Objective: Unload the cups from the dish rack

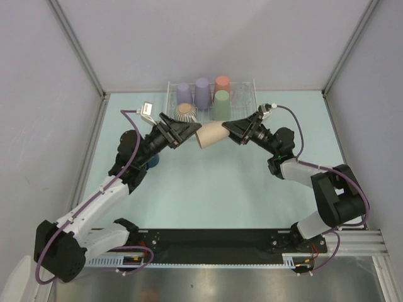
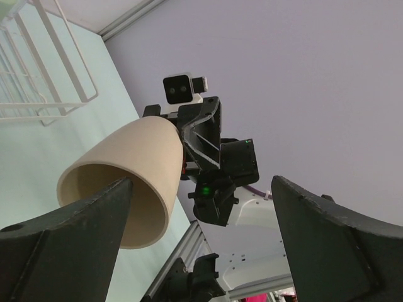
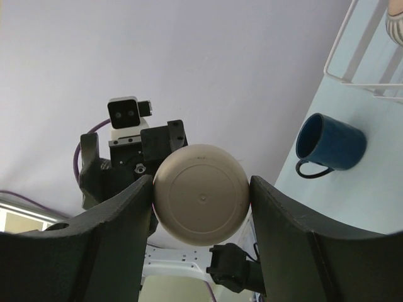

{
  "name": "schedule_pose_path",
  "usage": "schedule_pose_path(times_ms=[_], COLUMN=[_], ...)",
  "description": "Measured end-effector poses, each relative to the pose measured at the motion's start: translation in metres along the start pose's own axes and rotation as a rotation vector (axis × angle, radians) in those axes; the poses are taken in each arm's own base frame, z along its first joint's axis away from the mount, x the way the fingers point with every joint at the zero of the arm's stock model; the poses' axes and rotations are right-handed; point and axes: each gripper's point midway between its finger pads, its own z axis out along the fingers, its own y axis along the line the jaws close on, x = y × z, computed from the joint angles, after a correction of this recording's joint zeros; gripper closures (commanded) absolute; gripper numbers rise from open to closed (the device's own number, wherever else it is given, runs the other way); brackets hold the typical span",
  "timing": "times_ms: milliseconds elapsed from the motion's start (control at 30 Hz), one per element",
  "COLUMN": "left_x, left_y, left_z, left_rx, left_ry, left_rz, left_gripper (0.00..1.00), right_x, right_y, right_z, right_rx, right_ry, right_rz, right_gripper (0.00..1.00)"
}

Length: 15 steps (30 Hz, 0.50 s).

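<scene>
A tan cup [image 1: 211,134] hangs on its side in the air between the two grippers, in front of the white wire dish rack [image 1: 247,95]. My right gripper [image 1: 232,129] is shut on the cup's base; its fingers press both sides of the base [image 3: 200,194]. My left gripper [image 1: 184,133] is open at the cup's mouth, with one finger [image 2: 75,248] beside the rim [image 2: 119,189] and the other [image 2: 340,245] well clear. The rack holds two lavender cups [image 1: 183,94] [image 1: 201,92], a salmon one [image 1: 221,83], a pale green one [image 1: 221,104] and a ribbed beige one [image 1: 185,112].
A dark navy mug [image 3: 330,143] stands on the pale blue table left of the rack, mostly under my left arm [image 1: 151,162] in the top view. A rack corner [image 2: 63,104] shows in the left wrist view. Grey walls close in the table.
</scene>
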Motion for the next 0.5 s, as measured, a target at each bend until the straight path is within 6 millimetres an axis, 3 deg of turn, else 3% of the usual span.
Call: schedule_pose_path(times_ms=[300, 400, 433, 500], left_x=[0.008, 0.009, 0.009, 0.010], left_y=[-0.003, -0.003, -0.002, 0.001], left_z=[0.001, 0.001, 0.002, 0.003], left_rx=[0.009, 0.007, 0.005, -0.002], left_ry=[0.021, 0.025, 0.026, 0.030], left_rz=[-0.004, -0.005, -0.005, -0.005], left_gripper=[0.04, 0.13, 0.24, 0.32], right_x=[0.001, 0.005, 0.009, 0.016], right_y=[0.004, 0.007, 0.008, 0.009], right_z=[0.015, 0.023, 0.026, 0.028], right_rx=[-0.022, -0.033, -0.038, -0.041], right_ry=[0.016, 0.033, 0.044, 0.062], right_rz=[-0.004, -0.005, -0.004, -0.002], right_gripper=[1.00, 1.00, 1.00, 1.00])
